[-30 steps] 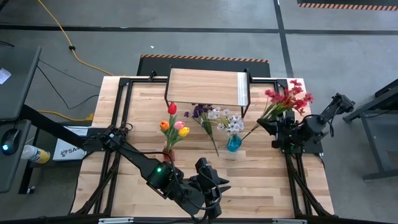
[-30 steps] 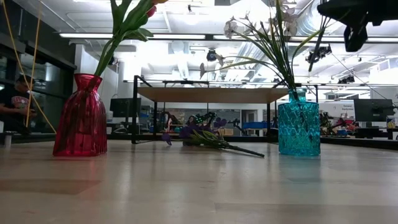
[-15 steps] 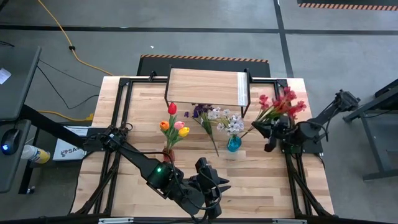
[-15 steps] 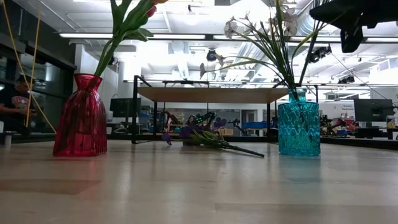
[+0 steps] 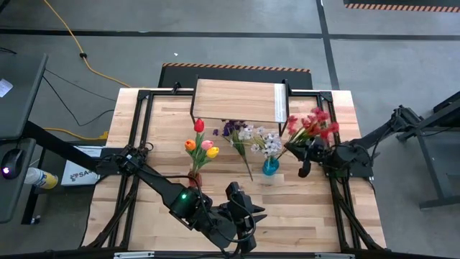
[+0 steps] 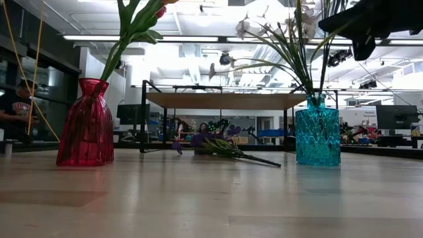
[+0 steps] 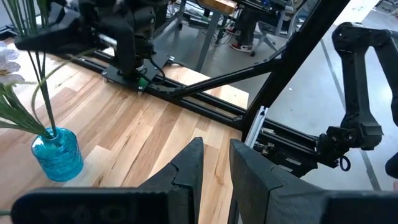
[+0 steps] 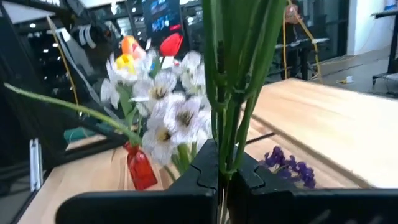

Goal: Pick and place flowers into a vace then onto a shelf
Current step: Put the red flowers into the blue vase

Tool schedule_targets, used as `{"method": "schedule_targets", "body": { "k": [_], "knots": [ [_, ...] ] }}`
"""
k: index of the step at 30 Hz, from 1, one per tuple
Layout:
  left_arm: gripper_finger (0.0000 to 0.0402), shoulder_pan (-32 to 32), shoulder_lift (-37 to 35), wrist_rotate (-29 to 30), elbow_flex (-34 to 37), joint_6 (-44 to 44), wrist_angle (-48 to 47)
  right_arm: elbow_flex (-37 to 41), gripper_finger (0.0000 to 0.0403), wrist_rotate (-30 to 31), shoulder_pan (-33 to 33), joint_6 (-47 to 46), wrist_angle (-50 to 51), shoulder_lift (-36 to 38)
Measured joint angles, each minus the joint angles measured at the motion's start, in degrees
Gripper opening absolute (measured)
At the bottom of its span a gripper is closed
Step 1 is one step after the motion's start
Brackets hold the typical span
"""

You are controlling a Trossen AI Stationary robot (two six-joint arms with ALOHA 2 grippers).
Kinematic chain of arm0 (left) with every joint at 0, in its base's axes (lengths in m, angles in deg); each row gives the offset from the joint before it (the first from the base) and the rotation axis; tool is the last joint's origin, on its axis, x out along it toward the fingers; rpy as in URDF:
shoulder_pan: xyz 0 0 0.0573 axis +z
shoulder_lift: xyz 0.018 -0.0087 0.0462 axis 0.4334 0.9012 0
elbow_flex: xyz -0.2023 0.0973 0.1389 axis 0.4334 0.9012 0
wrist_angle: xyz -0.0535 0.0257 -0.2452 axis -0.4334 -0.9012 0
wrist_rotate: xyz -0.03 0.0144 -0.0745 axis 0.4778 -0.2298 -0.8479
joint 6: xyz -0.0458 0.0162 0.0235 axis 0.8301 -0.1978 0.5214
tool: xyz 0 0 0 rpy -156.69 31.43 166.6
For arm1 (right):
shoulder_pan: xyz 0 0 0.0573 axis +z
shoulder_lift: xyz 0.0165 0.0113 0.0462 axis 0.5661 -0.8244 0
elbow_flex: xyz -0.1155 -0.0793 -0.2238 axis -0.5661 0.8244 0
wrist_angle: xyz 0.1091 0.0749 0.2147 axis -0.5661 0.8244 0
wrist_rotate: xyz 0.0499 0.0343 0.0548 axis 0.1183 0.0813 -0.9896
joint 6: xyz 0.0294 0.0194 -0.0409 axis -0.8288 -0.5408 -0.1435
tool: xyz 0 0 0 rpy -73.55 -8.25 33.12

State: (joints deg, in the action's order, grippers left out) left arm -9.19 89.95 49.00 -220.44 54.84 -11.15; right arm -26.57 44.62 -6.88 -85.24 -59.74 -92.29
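- In the high view, the left gripper sits at the bottom centre of the frame over bare tabletop. In the left wrist view its fingers stand slightly parted with nothing between them, well apart from every flower.
- Left of centre, the red vase holds the tulips: one red, one orange, one pink, one yellow, each on a green stem. In the low view this vase stands at the left edge, ribbed and translucent.
- At centre, the purple spray lies flat on the tabletop, its stem pointing toward the lower right, between the two vases and just below the shelf, which takes the upper centre.
- Just right of centre, the teal vase holds the white spray; in the low view it stands at the right.
- Right of that, the right gripper is clamped on the green stems of the red spray, whose blossoms fan out toward the upper right. The right wrist view shows the stems pinched between the dark fingers.
- Compared with a second ago, the right gripper and its red spray have shifted leftward in the high view, from near the right table edge to just beside the teal vase; the left gripper, both vases and the purple spray lie as before.
- In the low view the right gripper now hangs in the upper right, closer over the teal vase.
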Motion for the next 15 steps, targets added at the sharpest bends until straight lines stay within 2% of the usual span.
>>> {"method": "schedule_targets", "body": {
  "k": [15],
  "knots": [
    [0.0113,0.0,0.0,1.64,0.0,-0.04,-0.22,0.0,0.0,-3.31,-1.01,-1.07,1.09,-3.54]
  ]
}}
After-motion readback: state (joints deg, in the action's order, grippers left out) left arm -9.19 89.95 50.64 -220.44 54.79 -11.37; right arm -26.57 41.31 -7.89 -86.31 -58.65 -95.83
